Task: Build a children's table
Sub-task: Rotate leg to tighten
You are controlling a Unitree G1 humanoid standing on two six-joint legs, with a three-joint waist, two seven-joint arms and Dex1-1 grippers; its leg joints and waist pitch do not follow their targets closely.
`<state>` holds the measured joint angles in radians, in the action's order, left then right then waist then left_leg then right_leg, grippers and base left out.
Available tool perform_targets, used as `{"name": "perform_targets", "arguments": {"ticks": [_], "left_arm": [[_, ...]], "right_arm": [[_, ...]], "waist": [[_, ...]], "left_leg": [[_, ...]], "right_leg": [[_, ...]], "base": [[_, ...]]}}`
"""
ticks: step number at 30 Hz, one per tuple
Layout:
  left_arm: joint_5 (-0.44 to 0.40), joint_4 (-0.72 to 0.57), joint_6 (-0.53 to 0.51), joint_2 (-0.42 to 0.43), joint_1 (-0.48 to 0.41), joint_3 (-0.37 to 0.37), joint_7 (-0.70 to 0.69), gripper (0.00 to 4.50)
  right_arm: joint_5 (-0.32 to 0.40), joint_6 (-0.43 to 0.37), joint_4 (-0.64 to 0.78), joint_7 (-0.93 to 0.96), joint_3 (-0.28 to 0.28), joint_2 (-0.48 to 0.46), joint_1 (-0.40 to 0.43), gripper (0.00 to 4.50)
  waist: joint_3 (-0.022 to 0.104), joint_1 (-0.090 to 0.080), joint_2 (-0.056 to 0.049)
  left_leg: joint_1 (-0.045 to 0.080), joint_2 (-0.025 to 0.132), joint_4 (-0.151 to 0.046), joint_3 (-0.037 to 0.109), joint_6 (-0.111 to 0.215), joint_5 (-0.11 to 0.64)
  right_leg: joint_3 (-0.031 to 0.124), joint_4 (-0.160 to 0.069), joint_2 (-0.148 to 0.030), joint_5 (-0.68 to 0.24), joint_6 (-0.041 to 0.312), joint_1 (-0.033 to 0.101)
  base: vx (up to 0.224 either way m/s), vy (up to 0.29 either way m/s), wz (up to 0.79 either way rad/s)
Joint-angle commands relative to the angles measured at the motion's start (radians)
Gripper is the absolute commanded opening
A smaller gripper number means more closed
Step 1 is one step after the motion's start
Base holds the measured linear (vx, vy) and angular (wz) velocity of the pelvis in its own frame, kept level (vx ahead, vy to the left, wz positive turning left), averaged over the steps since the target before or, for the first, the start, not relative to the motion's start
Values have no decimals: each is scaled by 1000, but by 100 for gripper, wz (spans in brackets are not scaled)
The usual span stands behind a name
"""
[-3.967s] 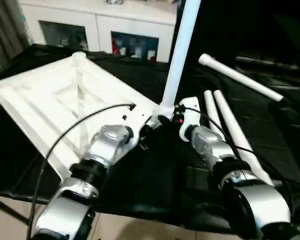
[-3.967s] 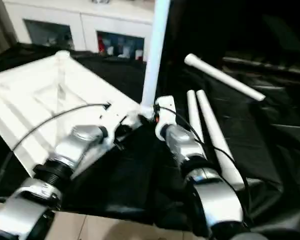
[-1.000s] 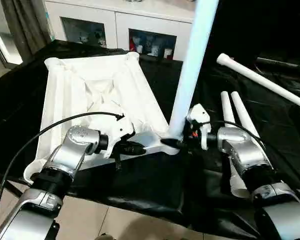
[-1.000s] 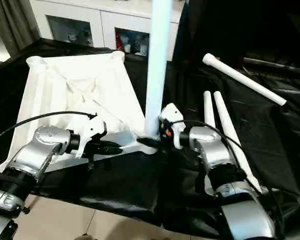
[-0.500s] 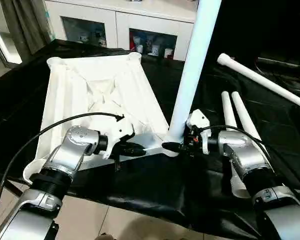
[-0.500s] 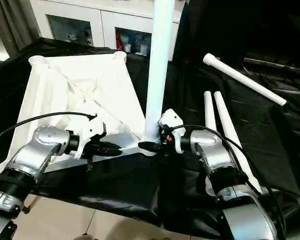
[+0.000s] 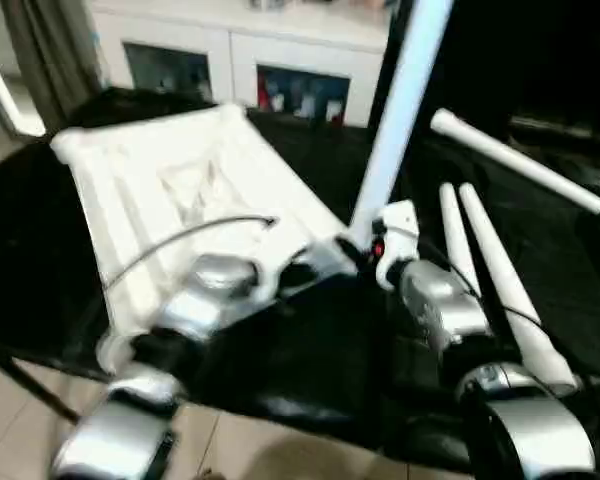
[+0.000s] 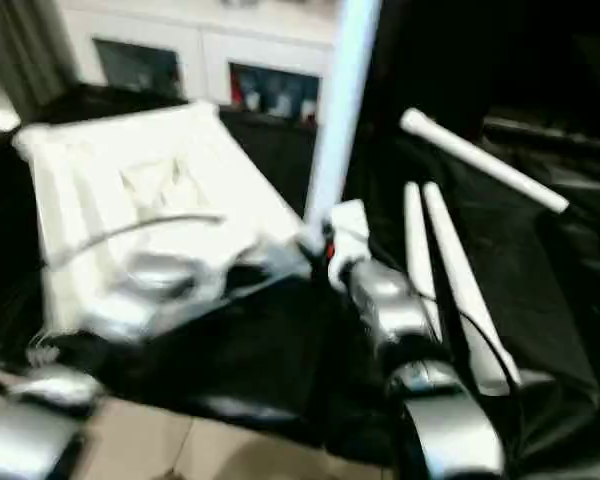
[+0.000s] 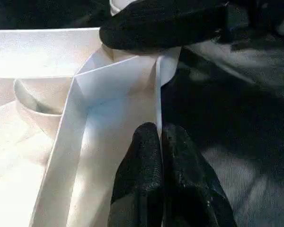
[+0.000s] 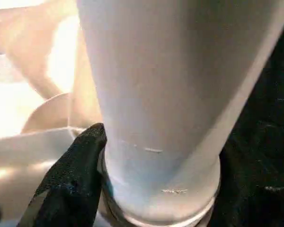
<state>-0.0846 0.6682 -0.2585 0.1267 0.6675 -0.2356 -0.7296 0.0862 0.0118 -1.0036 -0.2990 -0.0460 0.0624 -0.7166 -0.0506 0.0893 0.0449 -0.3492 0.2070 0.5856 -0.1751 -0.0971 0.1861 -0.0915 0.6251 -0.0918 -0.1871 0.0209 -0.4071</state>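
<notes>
Tabletop: lies underside up on the black-draped desk, in front of a white glass-fronted cabinet.
Standing leg: rises from the tabletop's near corner socket, leaning slightly.
Left gripper: jaws pressed together on the tabletop's thin raised rim, close to that corner.
Right gripper: two black fingers stand on either side of the standing leg's base; whether the jaws clamp it cannot be told.
Spare legs: two lie side by side on the desk beyond the right arm; a third leg lies farther back.
</notes>
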Motion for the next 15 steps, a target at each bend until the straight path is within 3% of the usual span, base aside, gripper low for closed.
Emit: {"name": "perform_targets", "arguments": {"ticks": [1,3,8,12,15], "left_arm": [[12,24,12,-28,8,43,117,0],[6,27,22,-26,10,38,111,0],[6,5,62,24,2,32,44,0],[14,-22,75,61,-16,26,-17,0],[45,-50,168,124,-45,16,-168,0]], "right_arm": [[-7,-17,-51,-29,29,-51,22,277],[0,-6,-49,-47,24,-56,18,332],[29,8,-13,-172,9,-14,0,383],[43,-4,30,-289,19,37,3,383],[31,10,89,-468,63,120,30,383]], "waist": [[59,-2,15],[59,0,10],[59,-5,14],[60,-8,16],[62,-6,17]], "left_leg": [[-6,18,-68,-1,34,201],[-5,20,-68,0,38,194],[-13,18,-70,3,45,204],[-12,20,-66,2,62,179],[-16,21,-63,1,83,138]], "right_leg": [[51,-94,-56,-322,138,50],[52,-93,-58,-314,137,48],[50,-94,-59,-336,125,56],[50,-91,-59,-297,144,55],[51,-83,-58,-227,165,59]], "base": [[0,0,0],[0,0,0],[0,0,0],[0,0,0],[0,0,0]]}}
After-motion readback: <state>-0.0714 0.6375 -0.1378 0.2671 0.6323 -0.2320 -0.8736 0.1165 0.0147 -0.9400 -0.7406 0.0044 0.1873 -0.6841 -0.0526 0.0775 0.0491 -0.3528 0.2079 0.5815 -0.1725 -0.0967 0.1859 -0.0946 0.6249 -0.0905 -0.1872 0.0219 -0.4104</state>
